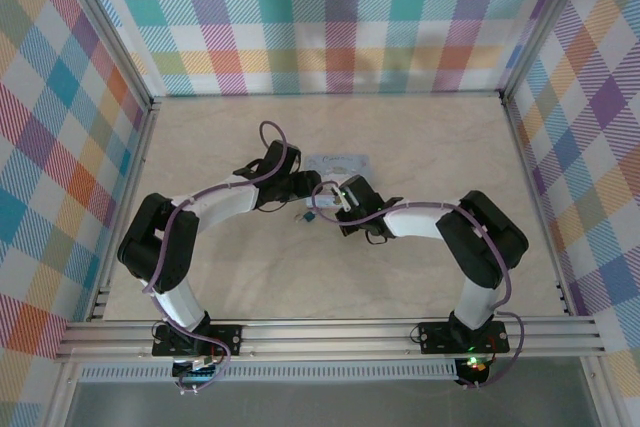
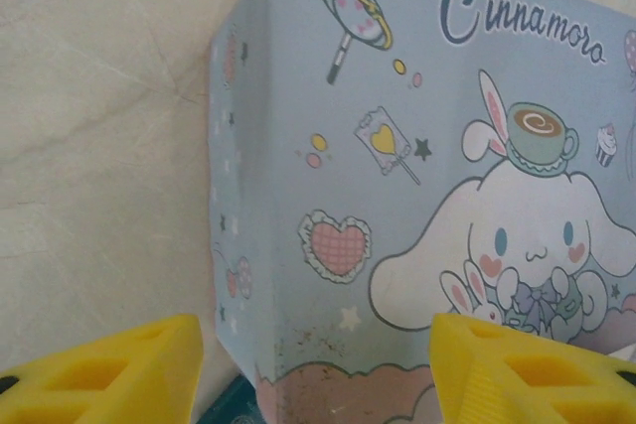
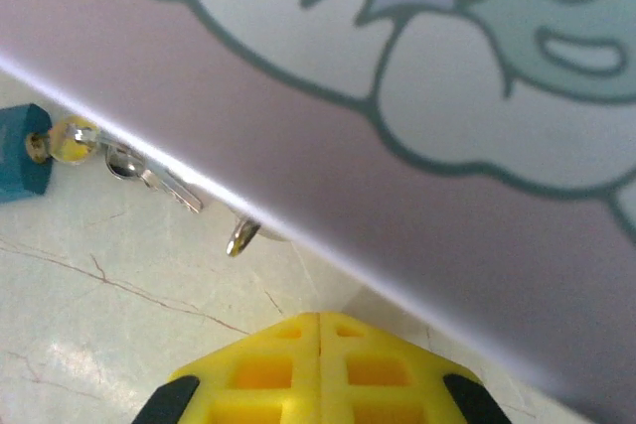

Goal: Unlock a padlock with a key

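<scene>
The pale marble tabletop (image 1: 420, 277) carried the light-blue cartoon tin (image 2: 417, 146) at its middle, with both arms bent inward toward the tin's near edge.

The left gripper (image 2: 318, 374) stood wide, one yellow fingertip on each side of the tin's near corner. Whether either tip touched the tin could not be told. If that gripper closed or pushed forward from there, it would likely shove the tin. The tin's edge hung right over the small parts, so it could slide across them or bury them.

The right gripper (image 3: 318, 364) was fully shut, its tips pressed together with nothing visible between them, just near of the tin's lower edge. My reading is that the closing caught only air. A shut gripper lowered onto thin metal would flick it aside rather than take it.

The padlock (image 3: 20, 154), a small teal block, lay on the tabletop to the left of the shut gripper, just beside the tin.

The key (image 3: 164, 186) lay flat next to the padlock, close against the tin's edge and apparently linked to the padlock by a small ring. A second metal sliver (image 3: 240, 235) poked out nearer the gripper. A flat key this tight to the tin leaves little room for a fingertip. The likeliest failures are a scrape along the tabletop, or the padlock being dragged along when the key is pulled.
</scene>
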You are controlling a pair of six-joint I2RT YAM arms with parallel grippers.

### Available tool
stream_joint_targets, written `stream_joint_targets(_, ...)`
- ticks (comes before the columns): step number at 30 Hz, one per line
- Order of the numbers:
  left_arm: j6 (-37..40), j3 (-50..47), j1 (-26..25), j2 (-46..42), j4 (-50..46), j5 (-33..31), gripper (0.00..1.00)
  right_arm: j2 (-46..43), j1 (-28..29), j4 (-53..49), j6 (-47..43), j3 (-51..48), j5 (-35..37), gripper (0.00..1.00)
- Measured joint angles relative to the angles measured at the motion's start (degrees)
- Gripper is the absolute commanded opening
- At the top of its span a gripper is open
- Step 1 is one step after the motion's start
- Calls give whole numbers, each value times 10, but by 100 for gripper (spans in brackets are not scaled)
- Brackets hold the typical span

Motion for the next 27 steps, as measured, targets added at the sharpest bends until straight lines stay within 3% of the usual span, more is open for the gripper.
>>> stream_joint_targets(5,0,0,6,-1,0,-2,62,-25,0,-2,-3,-10,-1,1)
stream_joint_targets(9,0,-24,6,-30,2,-8,62,-63,0,-3,5,-22,-10,18)
stream_joint_targets(14,-2,-80,6,-96,5,-22,62,-91,0,-4,22,-27,-24,21)
stream_joint_targets(25,-25,-184,6,-207,0,-45,63,-21,0,-19,36,44,-31,24)
stream_joint_targets(27,-31,-193,6,-222,0,-47,63,-16,0,-18,46,49,-34,30)
